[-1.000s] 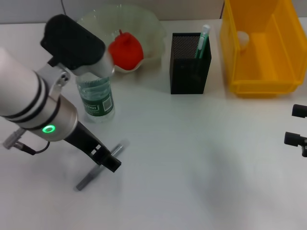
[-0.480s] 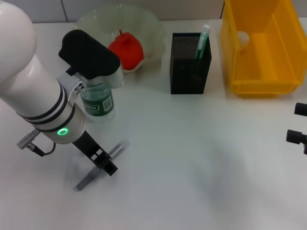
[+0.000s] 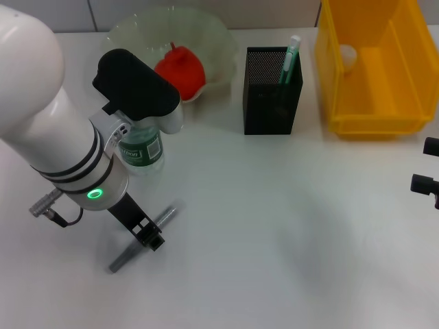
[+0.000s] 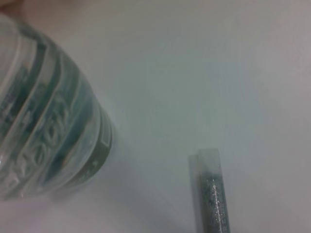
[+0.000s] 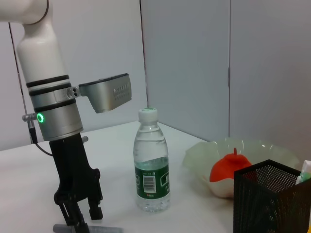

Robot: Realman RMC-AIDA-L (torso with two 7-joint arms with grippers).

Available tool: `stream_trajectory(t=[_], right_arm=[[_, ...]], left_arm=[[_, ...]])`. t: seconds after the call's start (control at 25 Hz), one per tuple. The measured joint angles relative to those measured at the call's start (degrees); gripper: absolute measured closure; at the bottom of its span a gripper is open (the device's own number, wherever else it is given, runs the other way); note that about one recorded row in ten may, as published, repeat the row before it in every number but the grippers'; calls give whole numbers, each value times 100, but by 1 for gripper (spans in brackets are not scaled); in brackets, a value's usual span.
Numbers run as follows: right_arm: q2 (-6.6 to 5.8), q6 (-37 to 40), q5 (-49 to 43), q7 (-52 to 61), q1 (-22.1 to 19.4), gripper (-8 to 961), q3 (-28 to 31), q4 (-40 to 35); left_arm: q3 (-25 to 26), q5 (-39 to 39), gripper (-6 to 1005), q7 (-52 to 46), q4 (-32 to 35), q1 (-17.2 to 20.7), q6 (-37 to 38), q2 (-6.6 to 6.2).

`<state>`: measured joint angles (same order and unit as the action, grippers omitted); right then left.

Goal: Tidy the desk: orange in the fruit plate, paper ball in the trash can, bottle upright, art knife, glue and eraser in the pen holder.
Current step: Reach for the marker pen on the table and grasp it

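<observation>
Art knife (image 3: 140,240) lies toward the desk's near-left area; left gripper (image 3: 149,236) is set over it, fingers parted. Fingers should be closed mid-shaft. Right gripper (image 3: 429,185): fingers partly open.

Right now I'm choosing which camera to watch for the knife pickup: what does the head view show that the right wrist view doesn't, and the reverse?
Only the head view shows the yellow trash can, the whole art knife lying on the table, and the right gripper at the edge.

Only the right wrist view shows the bottle upright with its cap, and the left gripper fingers spread above the knife.

Both show the orange in the fruit plate and the pen holder.
</observation>
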<state>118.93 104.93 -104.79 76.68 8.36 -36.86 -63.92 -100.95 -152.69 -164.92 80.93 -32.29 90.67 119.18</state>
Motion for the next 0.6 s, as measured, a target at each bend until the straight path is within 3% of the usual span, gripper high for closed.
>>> stream_trajectory(t=[0.08, 0.6], right_arm=[[0, 16, -4, -1, 6, 324, 1, 1], [-2, 22, -8, 0, 39, 325, 2, 3]], left_arm=[[-187, -47, 466, -10, -27, -14, -81, 0], [-333, -60, 499, -6, -337, -178, -146, 0]])
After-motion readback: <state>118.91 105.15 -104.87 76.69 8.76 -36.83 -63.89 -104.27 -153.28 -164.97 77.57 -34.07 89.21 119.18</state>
